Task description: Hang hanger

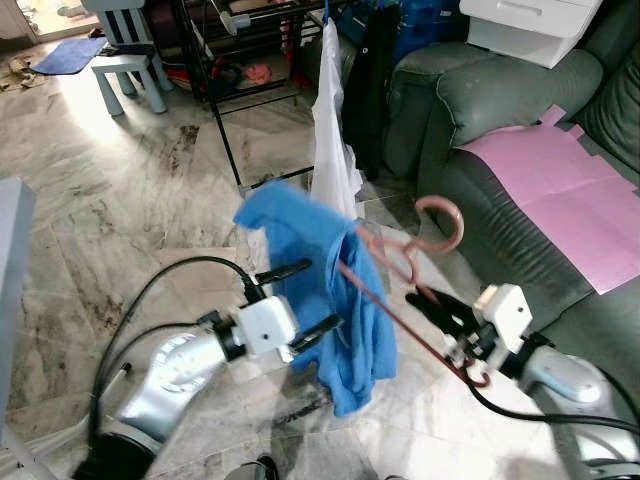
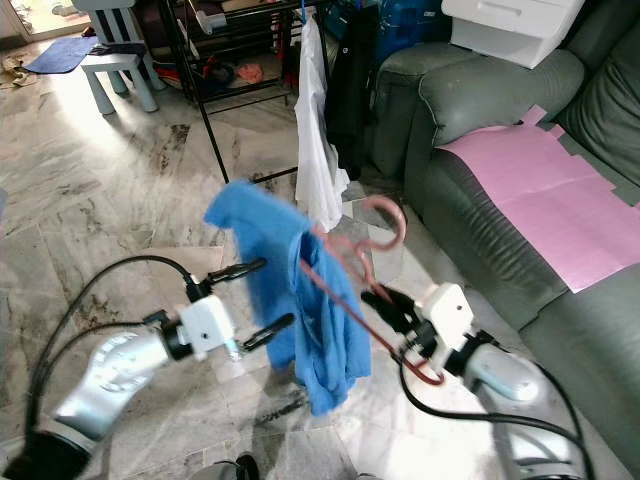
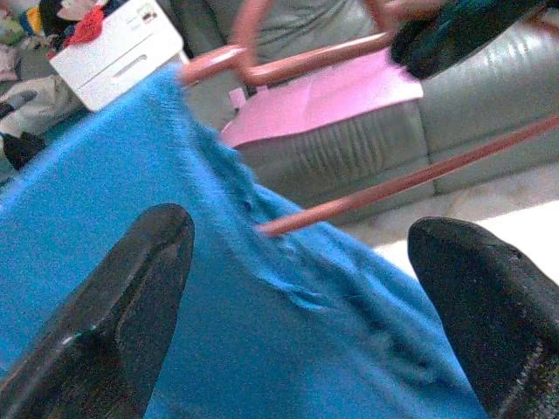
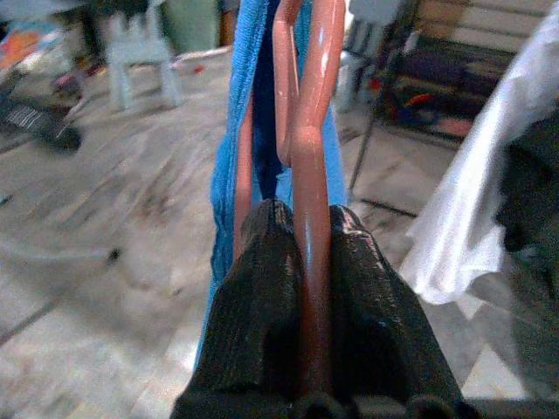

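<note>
Gripping the pink plastic hanger (image 1: 405,262) tight, the right pincer (image 1: 428,303) holds it mid-air before the black drying rack (image 1: 215,95) — a blue shirt (image 1: 325,300) draped on it — while the left pincer (image 1: 300,303) gapes wide beside the cloth.

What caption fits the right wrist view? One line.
Right hand shut on pink hanger carrying blue garment.

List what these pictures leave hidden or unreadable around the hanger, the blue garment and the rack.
- Pink hanger: its far shoulder is under the blue garment in the eye views.
- Rack rail: cut off by the top edge, so free hanging space cannot be judged.
- Left gripper: open fingers beside the garment; contact unclear.
- Right gripper: shut on the hanger; the hook is out of frame in the right wrist view.
</note>
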Controlling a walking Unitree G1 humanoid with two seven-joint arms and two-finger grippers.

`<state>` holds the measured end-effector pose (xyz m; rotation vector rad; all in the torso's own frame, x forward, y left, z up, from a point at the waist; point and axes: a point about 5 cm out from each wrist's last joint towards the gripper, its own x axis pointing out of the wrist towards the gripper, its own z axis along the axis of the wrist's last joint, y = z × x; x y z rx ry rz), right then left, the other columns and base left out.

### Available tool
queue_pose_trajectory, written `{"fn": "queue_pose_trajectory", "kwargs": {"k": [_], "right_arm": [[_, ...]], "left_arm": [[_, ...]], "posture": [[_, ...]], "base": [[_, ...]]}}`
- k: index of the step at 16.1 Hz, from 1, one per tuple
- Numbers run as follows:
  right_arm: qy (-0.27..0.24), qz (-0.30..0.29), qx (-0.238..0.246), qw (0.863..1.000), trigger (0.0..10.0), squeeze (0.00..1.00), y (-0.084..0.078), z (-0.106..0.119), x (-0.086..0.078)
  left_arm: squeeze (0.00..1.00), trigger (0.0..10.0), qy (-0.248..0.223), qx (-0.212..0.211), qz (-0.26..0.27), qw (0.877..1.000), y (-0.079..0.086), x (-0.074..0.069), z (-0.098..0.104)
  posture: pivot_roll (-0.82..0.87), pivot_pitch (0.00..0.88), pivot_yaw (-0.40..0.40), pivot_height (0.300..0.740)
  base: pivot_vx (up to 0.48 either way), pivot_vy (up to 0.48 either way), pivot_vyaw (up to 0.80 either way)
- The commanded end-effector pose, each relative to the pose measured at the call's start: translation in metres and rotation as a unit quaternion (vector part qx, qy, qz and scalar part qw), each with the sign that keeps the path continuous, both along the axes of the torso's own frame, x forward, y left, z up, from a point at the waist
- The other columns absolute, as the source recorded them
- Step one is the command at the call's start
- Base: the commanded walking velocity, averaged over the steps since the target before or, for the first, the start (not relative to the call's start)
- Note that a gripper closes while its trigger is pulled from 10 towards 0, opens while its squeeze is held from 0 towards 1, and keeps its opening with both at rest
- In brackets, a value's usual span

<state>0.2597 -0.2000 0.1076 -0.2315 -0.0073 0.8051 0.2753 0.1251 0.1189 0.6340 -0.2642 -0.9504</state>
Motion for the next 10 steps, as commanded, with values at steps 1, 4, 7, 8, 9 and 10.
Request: {"fn": "queue_pose_trajectory", "kwargs": {"k": [1, 4, 7, 8, 9, 10], "right_arm": [[0.012, 0.021, -0.002, 1.000, 10.0, 0.00, -0.001, -0.003, -0.004], [0.033, 0.061, -0.024, 0.997, 10.0, 0.00, -0.004, -0.007, -0.011], [0.040, 0.097, -0.050, 0.993, 10.0, 0.00, -0.006, -0.008, -0.015], [0.040, 0.102, -0.056, 0.992, 10.0, 0.00, -0.006, -0.008, -0.015], [0.041, 0.112, -0.065, 0.991, 10.0, 0.00, -0.007, -0.007, -0.016], [0.042, 0.121, -0.074, 0.989, 10.0, 0.00, -0.008, -0.007, -0.016]], "left_arm": [[1.00, 10.0, -0.011, 0.018, -0.005, 1.000, 0.007, 0.004, 0.004], [1.00, 10.0, -0.033, 0.045, -0.010, 0.998, 0.014, 0.015, 0.016], [1.00, 10.0, -0.045, 0.082, -0.031, 0.995, 0.017, 0.022, 0.021], [1.00, 10.0, -0.045, 0.093, -0.037, 0.994, 0.018, 0.022, 0.019], [1.00, 10.0, -0.039, 0.113, -0.052, 0.991, 0.019, 0.022, 0.016], [1.00, 10.0, -0.030, 0.137, -0.068, 0.988, 0.020, 0.021, 0.012]], "posture": [[-0.08, 0.167, 0.028, 0.740], [-0.08, 0.167, 0.030, 0.740], [-0.08, 0.165, 0.032, 0.740], [-0.08, 0.165, 0.033, 0.740], [-0.08, 0.164, 0.033, 0.740], [-0.08, 0.164, 0.033, 0.740]], "base": [[0.000, 0.000, 0.00], [0.000, 0.000, 0.00], [0.000, 0.000, 0.00], [0.000, 0.000, 0.00], [0.000, 0.000, 0.00], [0.000, 0.000, 0.00]]}}
